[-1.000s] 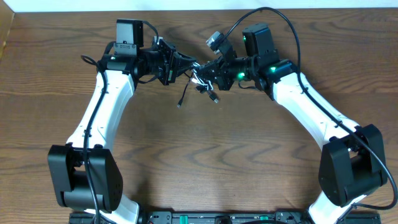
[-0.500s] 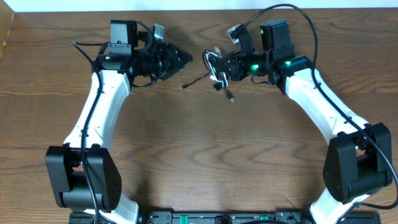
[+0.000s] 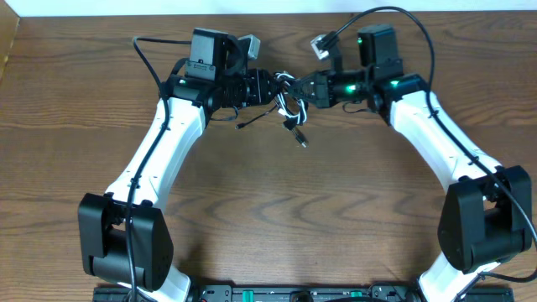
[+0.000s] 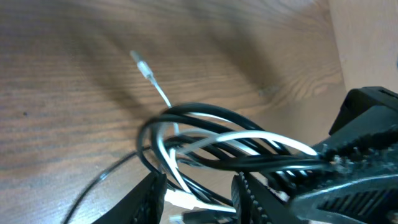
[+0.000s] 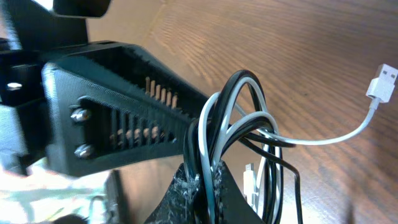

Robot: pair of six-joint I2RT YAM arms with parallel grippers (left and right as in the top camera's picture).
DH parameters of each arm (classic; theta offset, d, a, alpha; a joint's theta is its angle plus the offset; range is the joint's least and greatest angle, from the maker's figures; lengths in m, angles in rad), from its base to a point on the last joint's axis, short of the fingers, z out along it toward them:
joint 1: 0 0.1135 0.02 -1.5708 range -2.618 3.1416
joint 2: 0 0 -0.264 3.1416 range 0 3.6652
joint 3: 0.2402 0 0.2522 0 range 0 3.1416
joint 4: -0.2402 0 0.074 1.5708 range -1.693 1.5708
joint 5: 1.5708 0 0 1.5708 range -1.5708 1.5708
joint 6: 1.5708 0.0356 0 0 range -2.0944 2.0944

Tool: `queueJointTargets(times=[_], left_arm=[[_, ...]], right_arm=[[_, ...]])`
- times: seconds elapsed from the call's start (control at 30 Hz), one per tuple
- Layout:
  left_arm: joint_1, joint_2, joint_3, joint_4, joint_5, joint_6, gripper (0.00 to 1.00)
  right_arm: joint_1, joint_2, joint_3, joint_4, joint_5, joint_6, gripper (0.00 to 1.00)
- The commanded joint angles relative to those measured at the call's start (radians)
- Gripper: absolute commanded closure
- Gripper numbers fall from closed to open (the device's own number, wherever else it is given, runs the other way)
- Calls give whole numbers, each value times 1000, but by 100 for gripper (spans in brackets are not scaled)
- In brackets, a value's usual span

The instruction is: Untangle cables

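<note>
The cables (image 3: 289,99), one white and black ones looped together, hang in a bundle between the two grippers at the back of the table. My right gripper (image 3: 309,86) is shut on the looped strands (image 5: 211,134), pinched between its fingertips (image 5: 208,186). A white plug end (image 5: 382,81) trails to the right. My left gripper (image 3: 270,87) is open, and its jaws straddle the bundle's lower loops (image 4: 205,143) with a white plug between the fingers (image 4: 199,202). A thin plug tip (image 4: 142,64) sticks out above the wood. Black ends dangle (image 3: 300,138) toward the table.
The brown wooden table (image 3: 268,218) spreads in front of the arms. The left gripper's ribbed finger (image 5: 124,118) fills the left of the right wrist view, close to the bundle. Thick black arm wires arc over both wrists (image 3: 369,17).
My left gripper, pulled away half a second ago, has swung right and closed in on the bundle again. My right gripper kept hold of the cables and shifted slightly right.
</note>
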Motion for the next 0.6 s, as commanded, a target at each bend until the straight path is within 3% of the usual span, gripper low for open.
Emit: queueJointTargets(times=[0.0, 0.57], left_arm=[[-4, -5, 3, 21, -32, 17, 63], [-61, -5, 3, 65, -53, -6, 65]], right_arm=[[-29, 8, 10, -10, -136, 16, 99], [-59, 68, 10, 3, -203, 51, 99]])
